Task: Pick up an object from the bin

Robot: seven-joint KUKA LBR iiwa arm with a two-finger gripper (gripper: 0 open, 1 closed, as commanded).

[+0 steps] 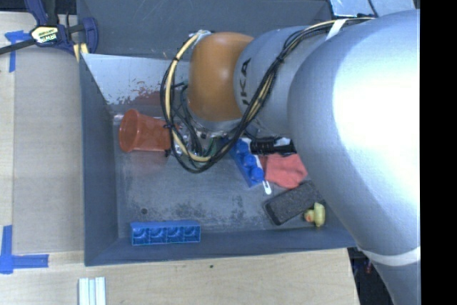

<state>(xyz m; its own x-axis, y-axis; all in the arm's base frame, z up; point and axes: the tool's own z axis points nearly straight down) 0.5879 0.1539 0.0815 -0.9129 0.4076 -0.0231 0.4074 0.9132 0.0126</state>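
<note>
Several loose things lie in the grey bin (pixel 100 153). Nearest the camera, well apart from the fingers and to the view's lower left of them, a long blue studded brick (pixel 166 233) lies along the front wall. To their lower right sit a black block (pixel 291 203) and a small yellow thing (pixel 314 214) touching it. Closer in on that side are a red cloth lump (pixel 285 170) and a blue piece (pixel 248 164) just beside the wrist's cables. Level with the fingers, just to the view's left, is an orange-red cup (pixel 143 132).

Farther back, the orange-covered wrist (pixel 214 78) hangs low over the bin's middle and hides the fingers. I cannot tell whether they are apart or together, or what lies under them.

This looks like the reaching-down step, with no thing seen held. The cup seems the likeliest candidate. The next move calls for a firm grip and a straight lift clear of the walls.
</note>
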